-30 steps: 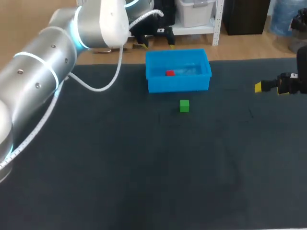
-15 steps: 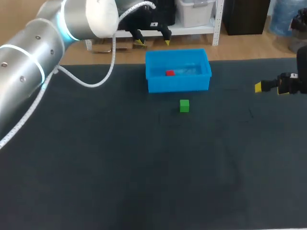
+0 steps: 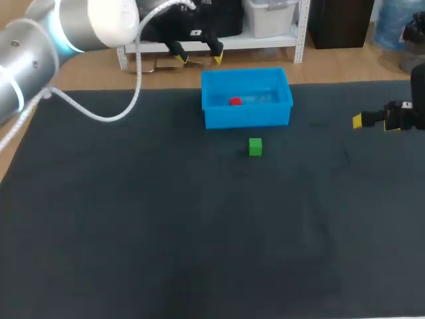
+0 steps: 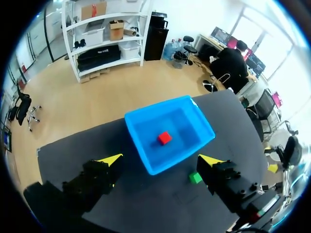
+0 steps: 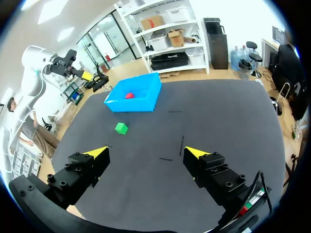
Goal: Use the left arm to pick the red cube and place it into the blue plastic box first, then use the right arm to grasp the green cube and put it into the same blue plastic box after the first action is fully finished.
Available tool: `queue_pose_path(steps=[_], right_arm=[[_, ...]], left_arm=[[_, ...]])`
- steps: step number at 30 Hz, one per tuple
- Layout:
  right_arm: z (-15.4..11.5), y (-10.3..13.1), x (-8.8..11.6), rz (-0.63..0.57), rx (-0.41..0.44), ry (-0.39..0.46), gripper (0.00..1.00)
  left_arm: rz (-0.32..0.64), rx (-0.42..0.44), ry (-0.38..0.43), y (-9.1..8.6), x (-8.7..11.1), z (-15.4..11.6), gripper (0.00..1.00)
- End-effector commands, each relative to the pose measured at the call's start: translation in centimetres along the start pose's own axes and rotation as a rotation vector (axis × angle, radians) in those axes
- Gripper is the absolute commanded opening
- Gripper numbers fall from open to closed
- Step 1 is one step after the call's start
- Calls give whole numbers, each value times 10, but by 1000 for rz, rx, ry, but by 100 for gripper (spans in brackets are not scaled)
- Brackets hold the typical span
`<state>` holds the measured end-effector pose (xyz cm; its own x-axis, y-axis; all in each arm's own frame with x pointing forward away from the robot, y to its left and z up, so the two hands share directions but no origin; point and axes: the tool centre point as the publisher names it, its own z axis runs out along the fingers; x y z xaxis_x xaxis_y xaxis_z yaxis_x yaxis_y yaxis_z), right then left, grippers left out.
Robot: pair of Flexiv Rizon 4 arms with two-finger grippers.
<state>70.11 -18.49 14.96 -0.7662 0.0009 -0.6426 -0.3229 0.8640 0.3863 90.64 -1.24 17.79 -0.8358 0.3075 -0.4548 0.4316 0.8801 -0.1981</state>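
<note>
Green cube (image 3: 255, 147) sits alone on the dark table (image 3: 133, 232), just in front of the blue plastic box (image 3: 247, 118) and apart from its front wall. This cube looks to be the piece now due for picking.

Off to the right, at about the depth of the box front and well apart from the cube, the right gripper (image 5: 146, 153) has its fingers spread wide with nothing between them. To do this step well, I judge the right arm should come in over the cube from its own side and turn the wrist until the fingers face two opposite flat faces. It should then lower the tips close to the table and close squarely on the middle of the cube, not on a corner. The lift must clear the box's front wall before crossing it.

Inside the box lies the red cube (image 3: 235, 102), left of centre on the floor, so the first half appears done. Letting go over the bare floor to its right would avoid stacking one cube on the other.

Farthest back, the left gripper (image 3: 198, 58) hangs high beyond the box's far left corner, fingers released and empty. That leaves the approach from the right open.
</note>
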Motion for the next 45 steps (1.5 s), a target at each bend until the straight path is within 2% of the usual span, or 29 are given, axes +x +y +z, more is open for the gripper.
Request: queue_pose_path(steps=[1, 26, 45], right_arm=[[0, 0, 0, -1, 1, 0, 100], [0, 0, 0, -1, 1, 0, 100], [0, 0, 0, -1, 1, 0, 100]], left_arm=[[5, 9, -81, 3, 31, -12, 100], [60, 90, -80, 2, 76, -47, 100], [97, 118, -53, 5, 110, -61, 100]])
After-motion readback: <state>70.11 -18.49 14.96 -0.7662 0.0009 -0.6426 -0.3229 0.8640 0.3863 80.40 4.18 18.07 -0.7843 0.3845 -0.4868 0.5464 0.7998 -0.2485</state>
